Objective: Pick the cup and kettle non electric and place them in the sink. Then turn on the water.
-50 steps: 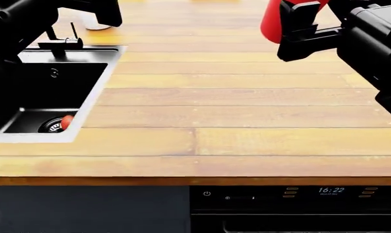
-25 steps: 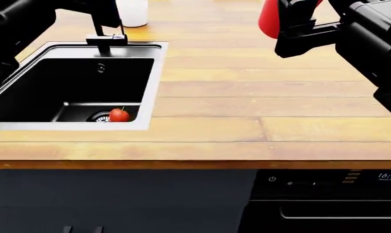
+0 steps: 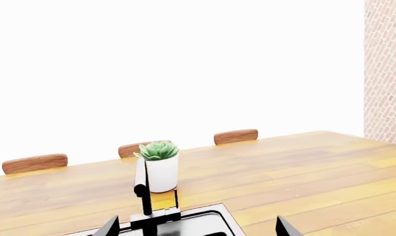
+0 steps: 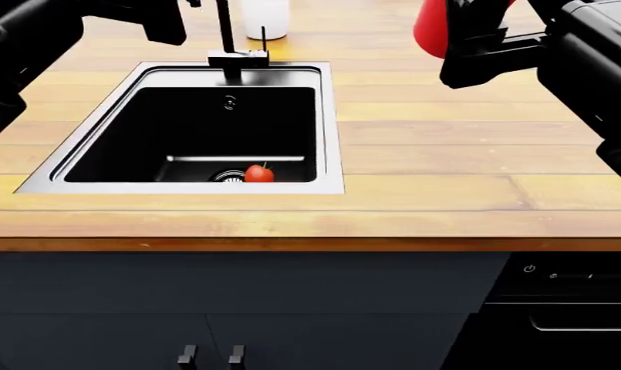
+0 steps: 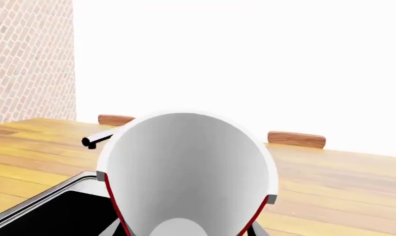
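Observation:
The red cup [image 4: 430, 31] hangs above the counter, right of the sink, with my right gripper [image 4: 467, 37] shut on it. In the right wrist view its white inside [image 5: 188, 167] fills the middle, between the fingers of my right gripper [image 5: 188, 232]. The black sink [image 4: 331, 131] lies left of centre, with its black faucet [image 4: 226, 35] at the far rim. My left gripper [image 3: 196, 231] is open and empty above the sink's far edge [image 3: 207, 216], facing the faucet [image 3: 144, 196]. The kettle is out of view. No water runs.
A small red fruit [image 4: 257, 173] lies by the drain on the sink floor. A white plant pot [image 4: 266, 17] with a succulent [image 3: 158, 150] stands behind the faucet. Wooden chair backs [image 3: 236, 136] line the counter's far side. An appliance front [image 4: 578, 285] sits below the counter at the right.
The head view has shifted left, so the sink has slid from the left edge toward the middle. The cup stays in my right gripper.

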{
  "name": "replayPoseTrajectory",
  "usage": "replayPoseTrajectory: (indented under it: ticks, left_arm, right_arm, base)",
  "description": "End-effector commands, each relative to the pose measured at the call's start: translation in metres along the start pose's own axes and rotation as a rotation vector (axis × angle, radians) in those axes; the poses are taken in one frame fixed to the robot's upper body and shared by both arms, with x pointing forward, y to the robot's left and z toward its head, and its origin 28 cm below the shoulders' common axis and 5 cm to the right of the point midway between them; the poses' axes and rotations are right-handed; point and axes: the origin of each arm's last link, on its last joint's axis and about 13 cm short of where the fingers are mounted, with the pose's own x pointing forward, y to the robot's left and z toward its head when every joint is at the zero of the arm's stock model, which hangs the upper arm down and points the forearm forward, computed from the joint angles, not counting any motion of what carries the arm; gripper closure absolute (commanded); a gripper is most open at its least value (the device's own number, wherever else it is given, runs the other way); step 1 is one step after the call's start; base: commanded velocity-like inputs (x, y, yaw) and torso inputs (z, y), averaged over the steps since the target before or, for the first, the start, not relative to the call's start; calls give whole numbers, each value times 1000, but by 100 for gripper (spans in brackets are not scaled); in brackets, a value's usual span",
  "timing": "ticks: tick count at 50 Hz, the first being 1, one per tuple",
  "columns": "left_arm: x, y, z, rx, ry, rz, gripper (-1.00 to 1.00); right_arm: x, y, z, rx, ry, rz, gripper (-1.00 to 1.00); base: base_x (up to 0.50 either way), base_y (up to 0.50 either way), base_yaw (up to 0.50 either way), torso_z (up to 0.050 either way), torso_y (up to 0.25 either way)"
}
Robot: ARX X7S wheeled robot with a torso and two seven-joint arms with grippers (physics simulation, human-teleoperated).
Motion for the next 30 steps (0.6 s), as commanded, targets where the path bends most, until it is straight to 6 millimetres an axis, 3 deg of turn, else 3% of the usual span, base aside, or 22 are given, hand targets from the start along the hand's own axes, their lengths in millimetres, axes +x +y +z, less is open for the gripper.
replayPoseTrajectory:
  ticks: [1,11,16,30]
  left_arm:
    - [-5,3,0,-1,2,19,-100]
    - [-28,6,-9,-44,-4,97,-100]
    - [-44,11,3,-37,-54,168,-100]
    - [-51,9,9,-30,-80,184,-100]
  right_arm:
    - [-1,-3,1,7,-25,-36,100]
    - [-12,-6,-2,61,-51,-101,100]
    - [-17,-8,-9,82,-34,-154,100]
    - [-13,-1,-10,73,-35,-131,100]
  base:
    - [0,500,0,0,0]
    - [0,500,0,0,0]
    - [11,500,0,0,0]
    - [48,500,0,0,0]
